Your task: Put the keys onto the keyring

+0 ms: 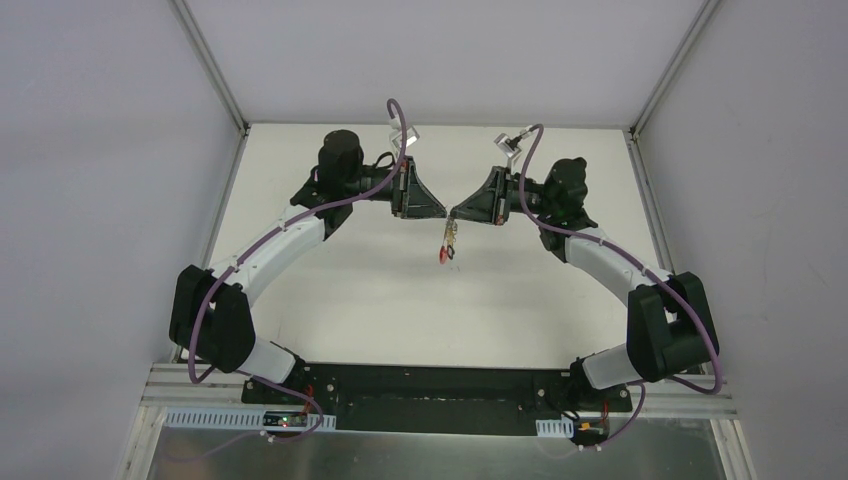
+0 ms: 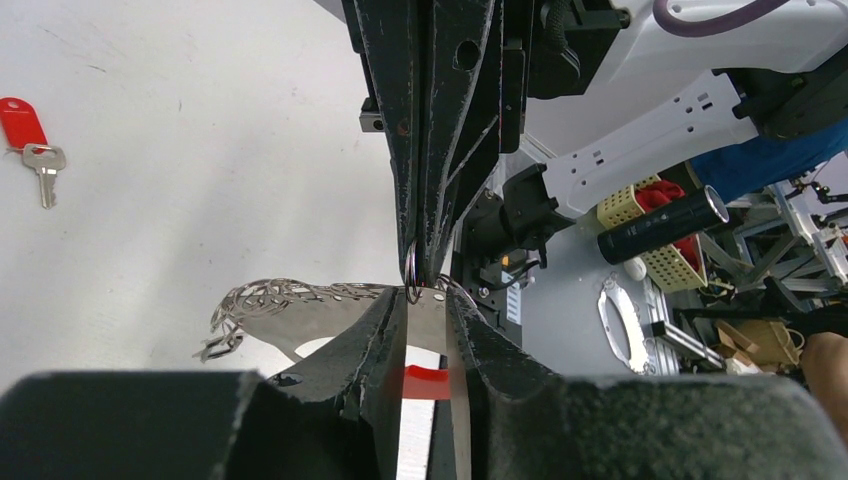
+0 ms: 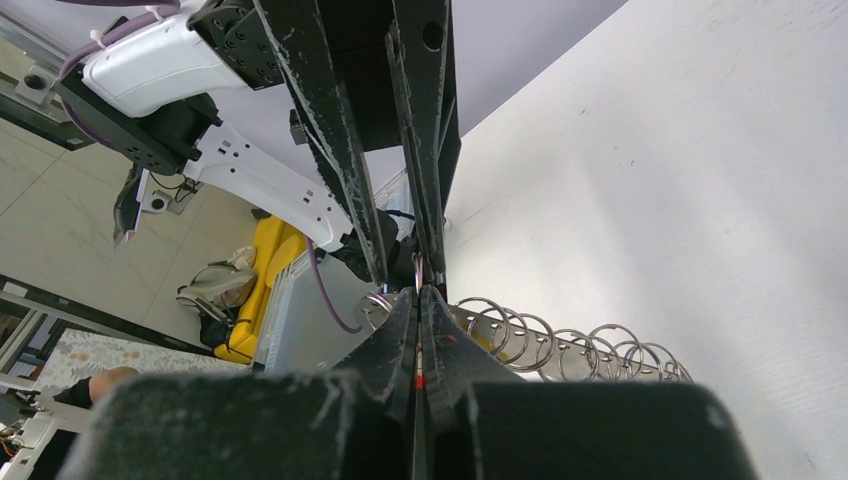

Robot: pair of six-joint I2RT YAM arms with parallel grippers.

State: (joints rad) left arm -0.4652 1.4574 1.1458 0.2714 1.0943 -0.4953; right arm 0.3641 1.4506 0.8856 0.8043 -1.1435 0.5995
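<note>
Keyring (image 3: 418, 272) sits up above the desk (image 2: 200, 150), pinched at the tips of the right gripper (image 3: 419, 292), whose jaws are closed on it; the left gripper (image 2: 428, 295), tip to tip with it, is closing on what looks like a flat silver key (image 2: 428, 330); with so little purchase, a slight twist could spring the ring free or drop the key. I count one keyring; two keys, the red key (image 2: 30, 140) lying well apart on the desk; two grippers.

In the overhead view the left gripper (image 1: 444, 213) and right gripper (image 1: 454, 213) meet tip to tip at frame centre, with keys (image 1: 449, 247) dangling beneath and barring passage. Bare bench (image 1: 350, 300) lies open below. A red-headed key (image 2: 22, 125) lies upper left in the left wrist view.
</note>
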